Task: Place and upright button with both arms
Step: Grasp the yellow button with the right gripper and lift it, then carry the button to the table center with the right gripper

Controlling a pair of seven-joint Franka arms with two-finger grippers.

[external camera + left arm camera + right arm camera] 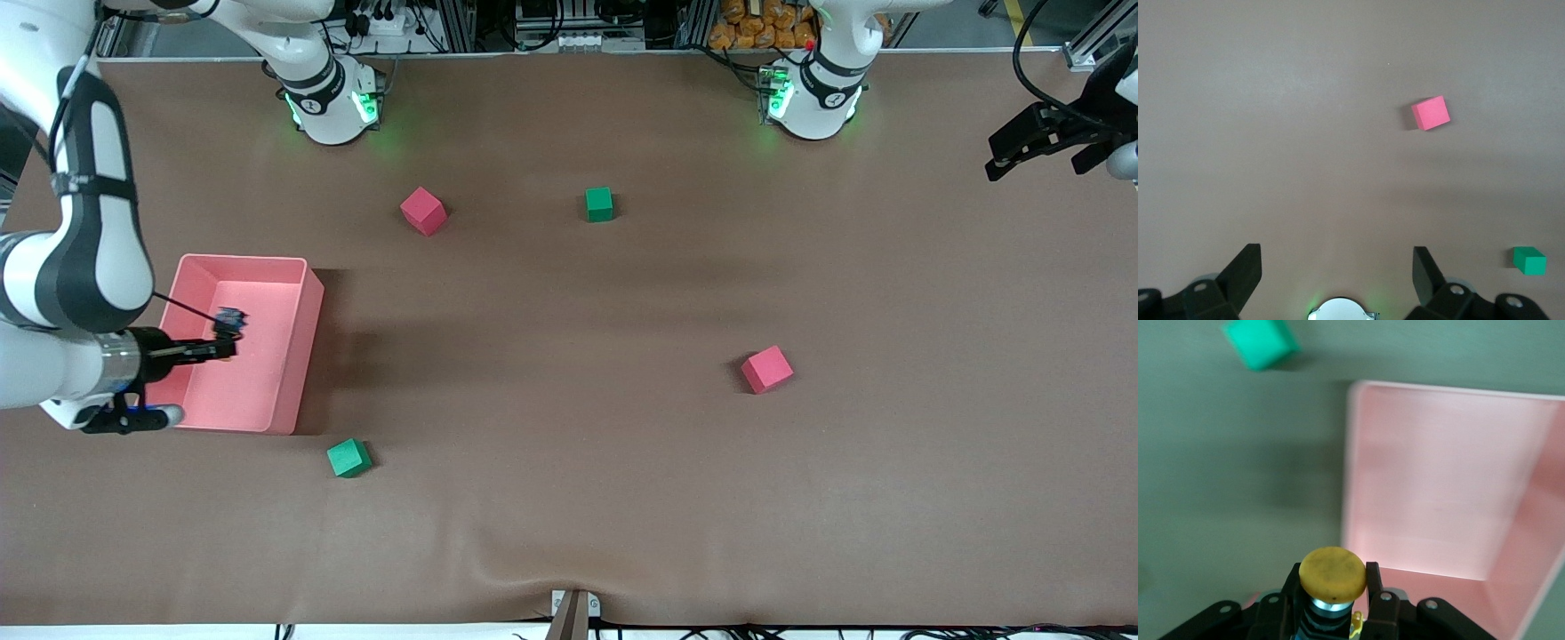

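One button (1333,575), yellow-capped, sat pinched in the right hand (227,342), which hung over the pink bin (302,320) at the right arm's end of the worktop (569,498). Up at the other end the left hand (1337,270) waited, gaping wide over bare worktop, holding nothing.

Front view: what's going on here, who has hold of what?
The right gripper is shut on the button, holding it in the air over the pink bin at the right arm's end of the table. The left gripper is open, holds nothing, and waits up at the left arm's end. Two red cubes and two green cubes lie loose on the table, none of them touched.
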